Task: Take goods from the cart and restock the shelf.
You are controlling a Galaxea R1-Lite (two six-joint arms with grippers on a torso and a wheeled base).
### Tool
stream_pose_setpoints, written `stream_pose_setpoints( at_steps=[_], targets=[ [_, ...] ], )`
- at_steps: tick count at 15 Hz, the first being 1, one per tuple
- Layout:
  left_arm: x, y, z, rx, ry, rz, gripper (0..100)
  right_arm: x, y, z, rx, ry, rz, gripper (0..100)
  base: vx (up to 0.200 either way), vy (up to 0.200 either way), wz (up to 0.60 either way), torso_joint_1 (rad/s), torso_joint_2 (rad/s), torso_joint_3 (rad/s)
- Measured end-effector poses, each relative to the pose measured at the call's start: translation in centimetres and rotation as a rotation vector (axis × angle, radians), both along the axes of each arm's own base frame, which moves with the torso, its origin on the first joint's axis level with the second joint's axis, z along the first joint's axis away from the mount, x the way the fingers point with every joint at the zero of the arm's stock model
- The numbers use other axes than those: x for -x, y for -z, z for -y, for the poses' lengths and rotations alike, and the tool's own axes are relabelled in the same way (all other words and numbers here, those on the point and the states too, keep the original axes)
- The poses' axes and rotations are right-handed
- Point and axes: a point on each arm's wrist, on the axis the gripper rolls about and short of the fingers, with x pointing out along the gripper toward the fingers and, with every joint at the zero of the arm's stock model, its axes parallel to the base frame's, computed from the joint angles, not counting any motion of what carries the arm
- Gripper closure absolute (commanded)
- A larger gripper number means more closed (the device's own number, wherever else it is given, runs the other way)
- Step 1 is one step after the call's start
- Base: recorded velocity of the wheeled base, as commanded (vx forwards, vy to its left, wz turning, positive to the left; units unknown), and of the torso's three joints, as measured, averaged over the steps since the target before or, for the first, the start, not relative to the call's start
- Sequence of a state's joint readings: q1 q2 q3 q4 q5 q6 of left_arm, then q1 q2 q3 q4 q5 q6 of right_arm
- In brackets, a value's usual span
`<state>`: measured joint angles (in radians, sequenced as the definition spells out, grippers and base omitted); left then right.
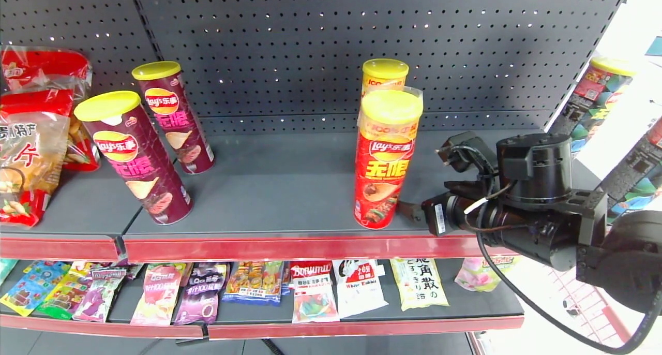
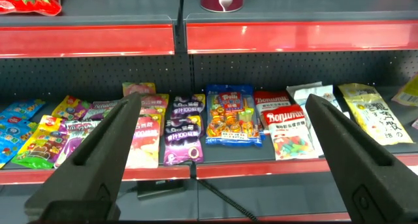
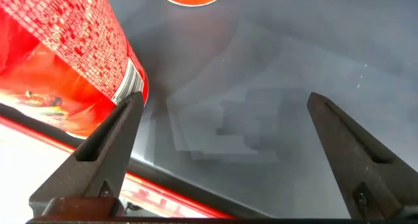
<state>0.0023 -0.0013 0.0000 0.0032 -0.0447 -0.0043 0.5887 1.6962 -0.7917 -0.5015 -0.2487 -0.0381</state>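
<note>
A red chip can [image 1: 385, 158] with a yellow lid stands upright near the front edge of the grey shelf [image 1: 289, 184], with a second red can [image 1: 385, 74] right behind it. My right gripper [image 1: 411, 210] is low at the front can's right side. In the right wrist view this gripper [image 3: 223, 100] is open; the red can [image 3: 72, 61] stands just outside one finger [image 3: 111, 152], and only bare shelf lies between the fingers. My left gripper [image 2: 222, 103] is open and holds nothing, facing the lower shelf of candy bags [image 2: 228, 116].
Two purple chip cans [image 1: 135, 156] [image 1: 173, 117] stand on the left of the shelf, with red snack bags [image 1: 36, 132] at the far left. Bare shelf lies between the purple and red cans. Candy bags [image 1: 310, 287] fill the lower shelf. More cans [image 1: 595, 99] stand on the neighbouring shelf at right.
</note>
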Motion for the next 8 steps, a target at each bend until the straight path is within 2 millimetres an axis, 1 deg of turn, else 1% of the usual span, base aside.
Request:
stream_pose_setpoints(
  at_steps=[8],
  targets=[
    [0.00, 0.00, 0.00, 0.000, 0.000, 0.000, 0, -0.24, 0.08, -0.48, 0.002, -0.005, 0.000, 0, 0.000, 0.000, 0.00, 0.000, 0.00, 0.000]
  ],
)
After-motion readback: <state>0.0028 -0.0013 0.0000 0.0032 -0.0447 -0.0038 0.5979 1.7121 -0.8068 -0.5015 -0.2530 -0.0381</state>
